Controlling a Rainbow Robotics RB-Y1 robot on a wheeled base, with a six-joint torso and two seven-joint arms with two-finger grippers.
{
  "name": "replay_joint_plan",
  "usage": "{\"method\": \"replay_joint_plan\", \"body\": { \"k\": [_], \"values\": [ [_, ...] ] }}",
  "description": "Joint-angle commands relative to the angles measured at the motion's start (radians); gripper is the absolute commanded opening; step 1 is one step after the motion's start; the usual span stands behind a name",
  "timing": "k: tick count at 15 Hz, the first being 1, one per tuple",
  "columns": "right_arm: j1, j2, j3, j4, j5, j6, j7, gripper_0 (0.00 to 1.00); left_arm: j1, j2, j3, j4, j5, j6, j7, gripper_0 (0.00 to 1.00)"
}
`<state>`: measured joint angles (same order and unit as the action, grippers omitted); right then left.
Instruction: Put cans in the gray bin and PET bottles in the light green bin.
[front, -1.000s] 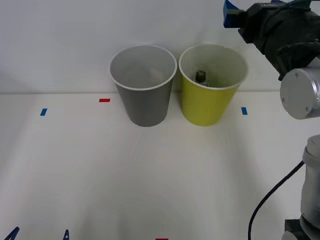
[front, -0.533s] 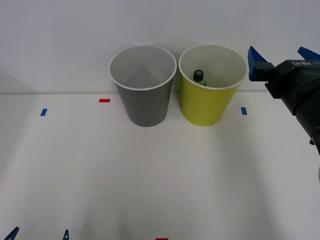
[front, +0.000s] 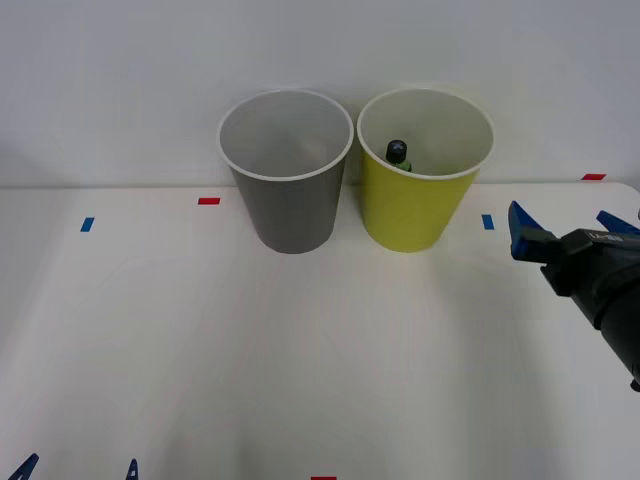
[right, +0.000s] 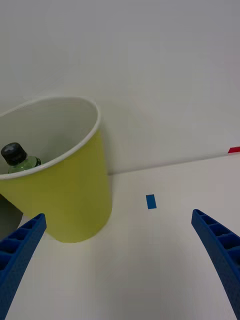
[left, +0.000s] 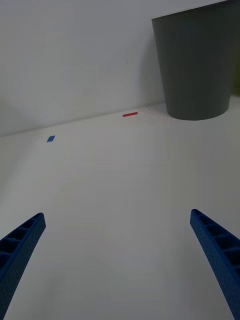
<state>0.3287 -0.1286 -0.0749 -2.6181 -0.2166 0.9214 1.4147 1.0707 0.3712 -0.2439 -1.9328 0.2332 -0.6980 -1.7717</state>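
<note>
The PET bottle (front: 399, 154) with its black cap stands inside the light green bin (front: 420, 205), leaning near the side closest to the gray bin (front: 290, 200). In the right wrist view the bottle (right: 17, 158) peeks over the bin's white rim, ahead of the right gripper (right: 120, 250) and off toward its left finger. So the bottle part of the job looks done. The right gripper (front: 570, 228) hangs high over the table (front: 300, 350), off to the right of the light green bin and apart from it, with its blue fingers spread wide and nothing between them. The gray bin stands just beside the green one, and what shows of its inside looks bare. I see no cans on the table, so I cannot tell if any are left to sort. The left gripper (left: 120, 250) waits low over the table, fingers wide and holding nothing, with the gray bin (left: 197, 65) ahead of it.
</note>
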Motion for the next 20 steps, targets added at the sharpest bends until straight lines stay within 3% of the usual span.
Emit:
{"method": "replay_joint_plan", "body": {
  "k": [1,5,7,11,13,17,20],
  "values": [
    [0.089,0.026,0.040,0.000,-0.012,-0.073,0.024,1.00,0.000,0.000,0.000,0.000,0.000,0.000,0.000,1.00],
    [0.210,-0.077,0.103,0.000,-0.024,-0.483,0.055,1.00,0.000,0.000,0.000,0.000,0.000,0.000,0.000,1.00],
    [0.274,-0.126,0.135,0.064,-0.010,-0.705,0.073,1.00,0.000,0.000,0.000,0.000,0.000,0.000,0.000,1.00],
    [0.346,-0.154,0.156,0.204,0.003,-0.977,0.194,1.00,0.000,0.000,0.000,0.000,0.000,0.000,0.000,1.00],
    [0.382,-0.157,0.170,0.251,0.000,-1.055,0.208,1.00,0.000,0.000,0.000,0.000,0.000,0.000,0.000,1.00],
    [0.489,-0.083,0.195,0.266,0.020,-1.127,0.219,1.00,0.000,0.000,0.000,0.000,0.000,0.000,0.000,1.00],
    [0.509,-0.075,0.215,0.377,0.034,-1.305,0.220,1.00,0.000,0.000,0.000,0.000,0.000,0.000,0.000,1.00]
  ]
}}
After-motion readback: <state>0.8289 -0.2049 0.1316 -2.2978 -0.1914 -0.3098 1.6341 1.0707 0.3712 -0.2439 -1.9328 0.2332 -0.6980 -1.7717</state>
